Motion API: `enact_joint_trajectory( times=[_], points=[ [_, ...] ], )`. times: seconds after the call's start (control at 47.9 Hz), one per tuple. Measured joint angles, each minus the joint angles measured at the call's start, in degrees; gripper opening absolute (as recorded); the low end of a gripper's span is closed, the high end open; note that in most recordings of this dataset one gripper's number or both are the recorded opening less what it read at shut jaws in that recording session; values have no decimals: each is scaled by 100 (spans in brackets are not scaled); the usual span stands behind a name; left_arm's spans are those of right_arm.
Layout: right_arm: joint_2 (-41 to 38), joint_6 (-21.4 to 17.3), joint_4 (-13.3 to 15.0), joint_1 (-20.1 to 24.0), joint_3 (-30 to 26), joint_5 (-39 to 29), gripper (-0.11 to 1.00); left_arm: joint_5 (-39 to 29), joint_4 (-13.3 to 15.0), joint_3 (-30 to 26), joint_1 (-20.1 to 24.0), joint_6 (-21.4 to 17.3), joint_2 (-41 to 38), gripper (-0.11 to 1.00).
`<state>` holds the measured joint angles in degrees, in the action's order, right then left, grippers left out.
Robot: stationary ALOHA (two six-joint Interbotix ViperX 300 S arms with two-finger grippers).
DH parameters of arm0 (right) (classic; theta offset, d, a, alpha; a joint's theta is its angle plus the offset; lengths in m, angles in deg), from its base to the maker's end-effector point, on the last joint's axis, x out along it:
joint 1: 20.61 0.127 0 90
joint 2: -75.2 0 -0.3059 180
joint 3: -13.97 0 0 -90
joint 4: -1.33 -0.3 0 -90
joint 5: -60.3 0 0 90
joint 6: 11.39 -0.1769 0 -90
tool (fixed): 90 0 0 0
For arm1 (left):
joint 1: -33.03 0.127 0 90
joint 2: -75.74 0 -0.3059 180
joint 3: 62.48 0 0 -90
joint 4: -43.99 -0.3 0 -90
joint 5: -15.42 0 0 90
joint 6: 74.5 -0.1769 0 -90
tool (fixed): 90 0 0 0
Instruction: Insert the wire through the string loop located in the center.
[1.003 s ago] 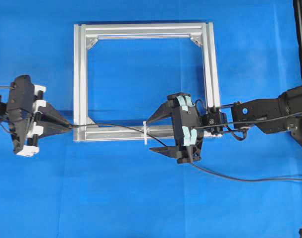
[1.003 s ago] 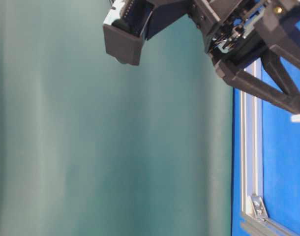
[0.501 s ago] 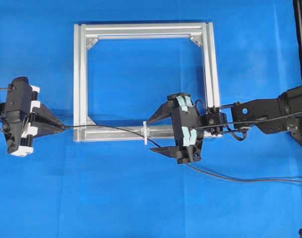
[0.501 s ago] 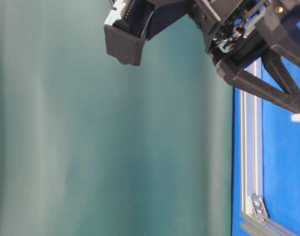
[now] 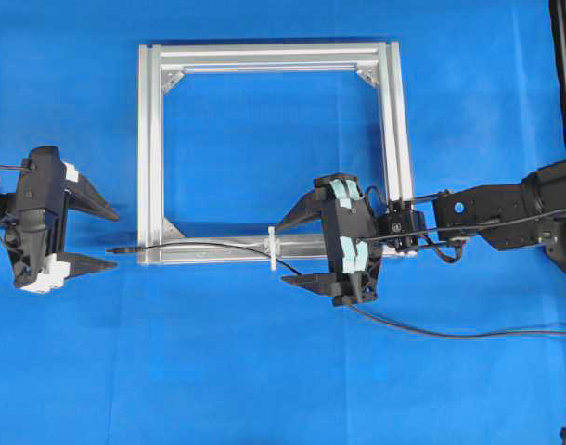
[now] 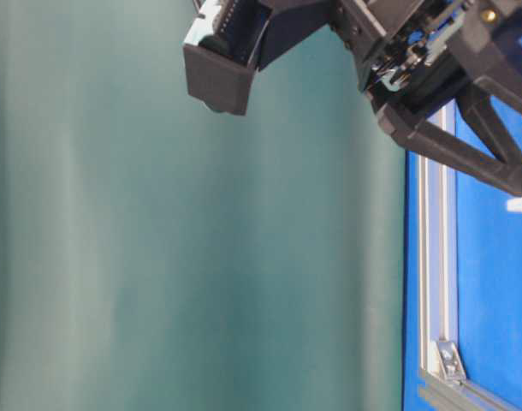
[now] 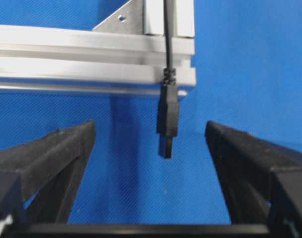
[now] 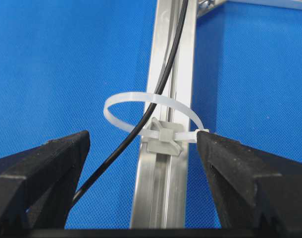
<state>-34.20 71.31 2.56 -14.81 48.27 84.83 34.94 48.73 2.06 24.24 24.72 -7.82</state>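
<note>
The table cover [image 5: 264, 371] is bright blue all over. The square frame [image 5: 150, 139] is shiny silver. The wire [image 8: 163, 74] is black, and its plug tip [image 7: 167, 116] is black too. The string loop [image 8: 141, 99] is white, with a pale grey clasp. Both arms are black. The right gripper [image 5: 288, 252] has light green tape, and the left gripper [image 5: 111, 241] has white parts. The table-level view shows a dull green curtain [image 6: 158, 257].

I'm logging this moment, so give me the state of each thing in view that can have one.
wire: threaded through the loop, held by neither gripper
plug tip: free, between the open fingers
string loop: closed ring on the frame bar
left gripper: open
right gripper: open
</note>
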Motion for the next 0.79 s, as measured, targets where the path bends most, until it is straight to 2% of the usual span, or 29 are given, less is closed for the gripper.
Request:
enact_joint_trajectory(
  times=[0.209,0.794],
  points=[
    [26,-9,-9,-9,0,-26,80,-62,0,-35,9,26,26,85],
    [949,-9,-9,-9,0,-870,80,-844,-9,-545,0,-18,800,85]
  ],
)
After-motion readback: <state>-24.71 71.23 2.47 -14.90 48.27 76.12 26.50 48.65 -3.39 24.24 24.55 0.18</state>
